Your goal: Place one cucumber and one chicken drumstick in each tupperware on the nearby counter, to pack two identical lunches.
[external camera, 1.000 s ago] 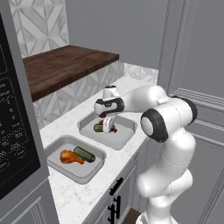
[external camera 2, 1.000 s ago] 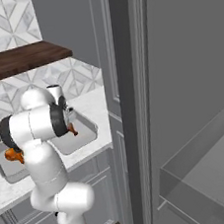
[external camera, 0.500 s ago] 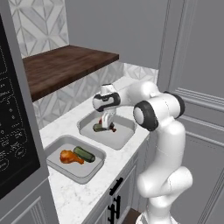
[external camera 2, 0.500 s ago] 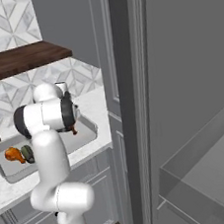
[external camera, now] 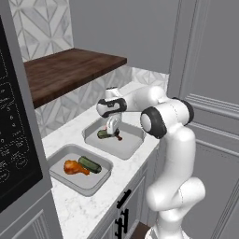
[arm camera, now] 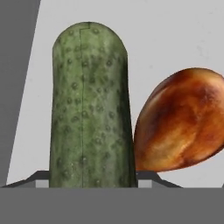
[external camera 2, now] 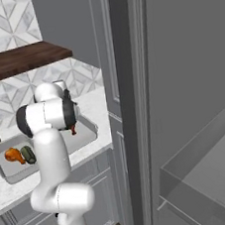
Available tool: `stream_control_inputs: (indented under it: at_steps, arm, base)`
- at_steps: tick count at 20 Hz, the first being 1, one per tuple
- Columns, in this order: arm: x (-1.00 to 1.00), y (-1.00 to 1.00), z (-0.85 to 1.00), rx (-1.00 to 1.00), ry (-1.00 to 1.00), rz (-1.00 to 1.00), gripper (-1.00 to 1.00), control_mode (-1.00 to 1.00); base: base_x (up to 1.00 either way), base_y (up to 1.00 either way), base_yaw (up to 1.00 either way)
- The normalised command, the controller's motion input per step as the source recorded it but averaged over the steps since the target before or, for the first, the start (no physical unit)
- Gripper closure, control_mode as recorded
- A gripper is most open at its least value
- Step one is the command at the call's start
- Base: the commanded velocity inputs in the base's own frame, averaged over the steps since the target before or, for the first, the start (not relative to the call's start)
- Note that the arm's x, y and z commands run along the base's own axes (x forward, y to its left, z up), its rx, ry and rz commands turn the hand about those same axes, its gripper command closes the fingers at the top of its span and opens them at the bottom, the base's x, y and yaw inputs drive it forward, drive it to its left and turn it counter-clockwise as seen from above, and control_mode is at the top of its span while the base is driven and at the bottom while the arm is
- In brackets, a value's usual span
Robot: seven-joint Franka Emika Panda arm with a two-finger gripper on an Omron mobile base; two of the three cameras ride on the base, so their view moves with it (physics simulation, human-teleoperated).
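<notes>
On the white counter (external camera: 93, 207) stand two grey tupperware trays. The far tupperware (external camera: 127, 155) holds my gripper (external camera: 112, 130), which reaches down into it and is shut on a dark green cucumber (external camera: 104, 135). In the hand view that cucumber (arm camera: 89, 105) runs up from between the fingers, with a brown chicken drumstick (arm camera: 183, 122) close against its right side on the tray floor. This drumstick (external camera: 119, 137) lies just right of the gripper. The near tupperware (external camera: 79, 185) holds another drumstick (external camera: 74, 167) and another cucumber (external camera: 89, 164) side by side.
A dark wooden shelf (external camera: 70, 67) overhangs the counter's back. A black appliance panel (external camera: 14, 140) stands at the left edge, and tall grey cabinet doors (external camera: 210, 70) rise at the right. Black handles (external camera: 122, 205) mark the cabinets below.
The arm's elbow has swung left toward the counter. The hand has risen a little in the far tupperware with the cucumber still in its grip.
</notes>
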Motion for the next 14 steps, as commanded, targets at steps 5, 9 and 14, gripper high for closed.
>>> stream_control_inputs:
  at_steps: [5, 9, 14]
  arm:
    - [-0.04, 0.02, 0.00, 0.00, 0.00, -0.03, -1.00, -1.00]
    - [-0.04, 0.00, 0.02, 0.00, 0.00, -0.03, -1.00, -1.00]
    - [-0.13, 0.02, 0.10, -0.02, 0.00, -0.06, -1.00, -1.00]
  base:
    - [0.00, 0.00, 0.00]
    - [0.00, 0.00, 0.00]
    - [0.00, 0.00, 0.00]
